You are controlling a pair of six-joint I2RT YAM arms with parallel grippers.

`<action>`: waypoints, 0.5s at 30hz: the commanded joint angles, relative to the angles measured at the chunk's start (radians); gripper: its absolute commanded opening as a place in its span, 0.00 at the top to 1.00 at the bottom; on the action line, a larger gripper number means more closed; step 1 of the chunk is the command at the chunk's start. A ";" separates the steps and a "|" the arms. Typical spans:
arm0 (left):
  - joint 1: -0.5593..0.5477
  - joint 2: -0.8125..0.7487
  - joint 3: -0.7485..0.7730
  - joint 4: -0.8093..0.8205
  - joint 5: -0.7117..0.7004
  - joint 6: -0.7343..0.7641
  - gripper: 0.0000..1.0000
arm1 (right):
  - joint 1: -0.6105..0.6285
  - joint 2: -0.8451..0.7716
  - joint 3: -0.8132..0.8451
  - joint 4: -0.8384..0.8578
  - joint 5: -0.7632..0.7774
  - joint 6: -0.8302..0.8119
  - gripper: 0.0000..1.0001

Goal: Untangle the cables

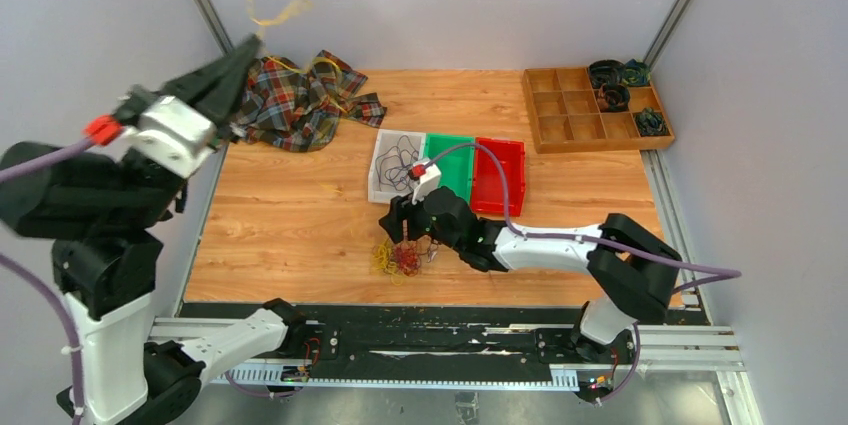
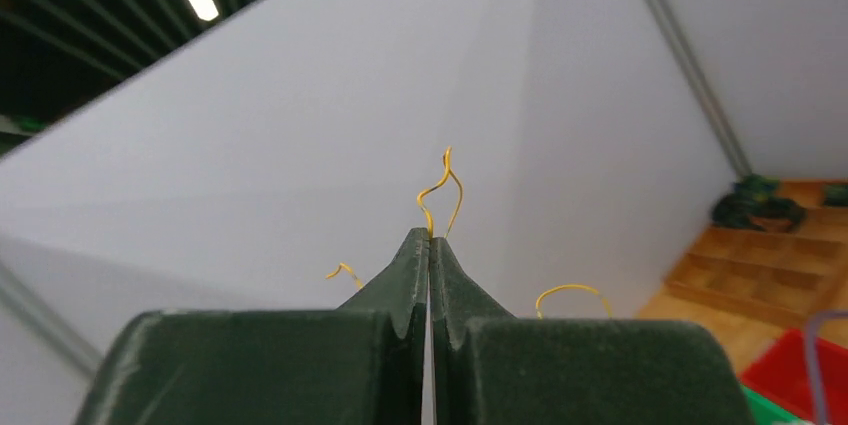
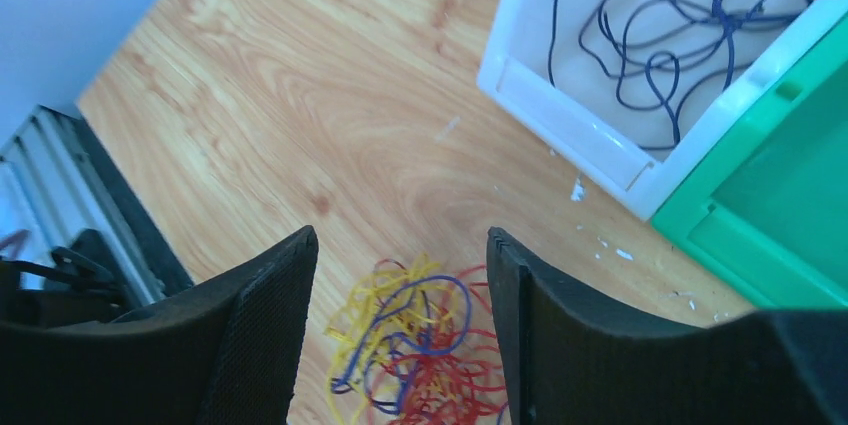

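A fist-sized tangle of yellow, red and purple cables (image 1: pixel 398 258) lies on the wooden table near its front edge. My right gripper (image 1: pixel 405 235) hovers just above it, open. In the right wrist view the tangle (image 3: pixel 420 345) shows between and below the two spread fingers of that gripper (image 3: pixel 400 240), and nothing is held. My left gripper (image 1: pixel 250 45) is raised high at the far left, shut on a thin yellow cable (image 1: pixel 275 15). In the left wrist view the yellow cable (image 2: pixel 445 185) curls out past the closed tips of the gripper (image 2: pixel 430 235).
A white bin (image 1: pixel 374 180) behind the tangle holds a loose dark purple cable (image 1: pixel 400 157). A green bin (image 1: pixel 455 145) and a red bin (image 1: pixel 497 180) stand to its right. A wooden divided tray (image 1: pixel 590 110) sits back right, and a plaid cloth (image 1: pixel 295 95) back left.
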State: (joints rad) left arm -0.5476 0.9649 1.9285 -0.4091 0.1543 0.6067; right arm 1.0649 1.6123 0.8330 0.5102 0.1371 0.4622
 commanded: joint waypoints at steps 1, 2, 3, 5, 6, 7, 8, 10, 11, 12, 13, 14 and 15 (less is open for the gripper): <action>-0.006 -0.008 -0.130 -0.099 0.181 -0.139 1.00 | -0.009 -0.074 0.036 -0.020 -0.012 0.020 0.37; -0.007 -0.014 -0.160 -0.097 0.201 -0.154 0.99 | -0.009 -0.090 0.045 -0.023 -0.013 0.020 0.37; -0.007 -0.018 -0.189 -0.096 0.220 -0.172 0.99 | -0.009 -0.106 0.056 -0.028 -0.011 0.020 0.37; -0.007 -0.021 -0.230 -0.096 0.256 -0.204 1.00 | -0.010 -0.142 0.073 -0.040 -0.002 0.021 0.37; -0.006 -0.018 -0.245 -0.096 0.267 -0.223 1.00 | -0.011 -0.161 0.079 -0.045 0.009 0.018 0.37; -0.006 -0.015 -0.257 -0.096 0.283 -0.240 1.00 | -0.011 -0.178 0.085 -0.053 0.021 0.017 0.37; -0.006 -0.010 -0.266 -0.096 0.296 -0.254 1.00 | -0.013 -0.196 0.088 -0.058 0.033 0.012 0.37; -0.006 0.002 -0.279 -0.094 0.317 -0.268 1.00 | -0.023 -0.233 0.086 -0.077 0.063 0.005 0.37; -0.006 0.011 -0.281 -0.094 0.323 -0.272 1.00 | -0.032 -0.250 0.083 -0.091 0.078 0.002 0.37; -0.007 0.021 -0.281 -0.094 0.325 -0.274 1.00 | -0.042 -0.269 0.073 -0.097 0.085 -0.001 0.37; -0.008 0.031 -0.281 -0.094 0.326 -0.272 1.00 | -0.056 -0.288 0.059 -0.099 0.089 -0.002 0.37; -0.008 0.041 -0.281 -0.091 0.324 -0.271 1.00 | -0.070 -0.303 0.045 -0.106 0.094 0.001 0.37; -0.008 0.052 -0.284 -0.085 0.323 -0.270 1.00 | -0.088 -0.321 0.035 -0.126 0.098 0.005 0.37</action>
State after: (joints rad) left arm -0.5476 0.9966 1.6413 -0.5255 0.4351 0.3721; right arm 1.0374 1.3529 0.8902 0.4377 0.1749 0.4713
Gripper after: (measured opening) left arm 0.009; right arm 0.630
